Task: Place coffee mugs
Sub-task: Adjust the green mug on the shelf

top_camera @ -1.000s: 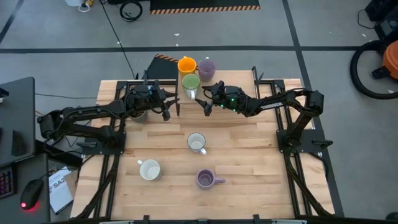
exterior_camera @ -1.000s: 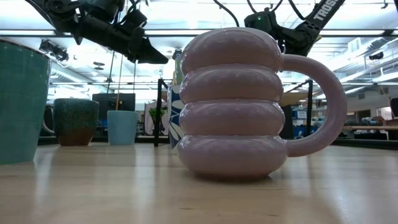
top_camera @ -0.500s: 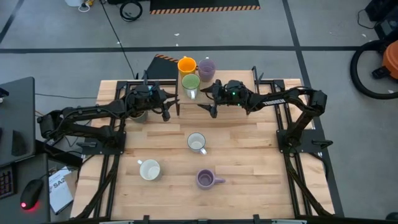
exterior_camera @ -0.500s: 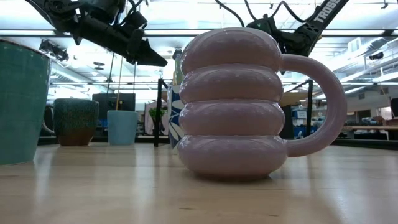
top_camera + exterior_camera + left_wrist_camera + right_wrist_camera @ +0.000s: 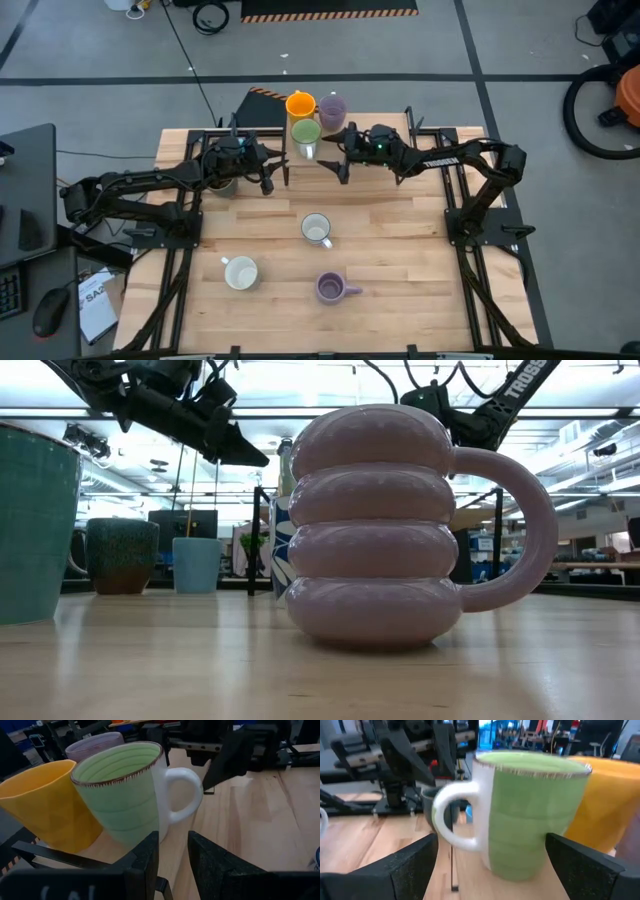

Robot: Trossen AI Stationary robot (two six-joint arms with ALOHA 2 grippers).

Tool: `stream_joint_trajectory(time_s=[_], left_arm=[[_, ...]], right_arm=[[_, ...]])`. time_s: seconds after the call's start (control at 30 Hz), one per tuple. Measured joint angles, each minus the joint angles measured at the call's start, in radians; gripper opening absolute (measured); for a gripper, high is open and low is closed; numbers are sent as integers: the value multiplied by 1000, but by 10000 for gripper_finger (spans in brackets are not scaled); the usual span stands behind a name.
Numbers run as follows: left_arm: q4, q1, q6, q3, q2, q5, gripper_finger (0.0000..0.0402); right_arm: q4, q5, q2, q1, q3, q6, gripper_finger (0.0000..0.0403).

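One green mug (image 5: 535, 815) sits just beyond the open right end effector's (image 5: 492, 865) fingers.

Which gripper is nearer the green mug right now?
Right. The right gripper, fingers spread wide, sits just beside the green mug, facing its white handle. The left gripper, empty, is on the mug's other side, a bit farther back.

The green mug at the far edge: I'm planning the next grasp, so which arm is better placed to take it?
Right, probably. The right gripper sits beside the green mug, fingers spread wide, handle facing it. The left gripper is nearby but less open.
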State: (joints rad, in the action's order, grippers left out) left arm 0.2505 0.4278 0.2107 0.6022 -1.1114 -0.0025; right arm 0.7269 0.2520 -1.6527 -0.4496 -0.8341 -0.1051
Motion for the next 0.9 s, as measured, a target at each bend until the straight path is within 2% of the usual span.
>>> stream_joint_trajectory(time_s=[0.23,0.5,0.7,0.8,0.9], left_arm=[[14,0,-20,0,0,49,110],[19,0,-19,1,0,50,110],[8,0,-16,1,0,50,110],[4,1,-8,1,0,41,110],[-20,1,19,1,1,-19,110]], right_arm=[[31,6,-13,4,0,27,374],[40,14,-93,24,-43,34,373],[5,-23,-89,29,-53,25,373],[4,-27,-83,30,-53,29,373],[-9,-28,-84,33,-53,34,373]])
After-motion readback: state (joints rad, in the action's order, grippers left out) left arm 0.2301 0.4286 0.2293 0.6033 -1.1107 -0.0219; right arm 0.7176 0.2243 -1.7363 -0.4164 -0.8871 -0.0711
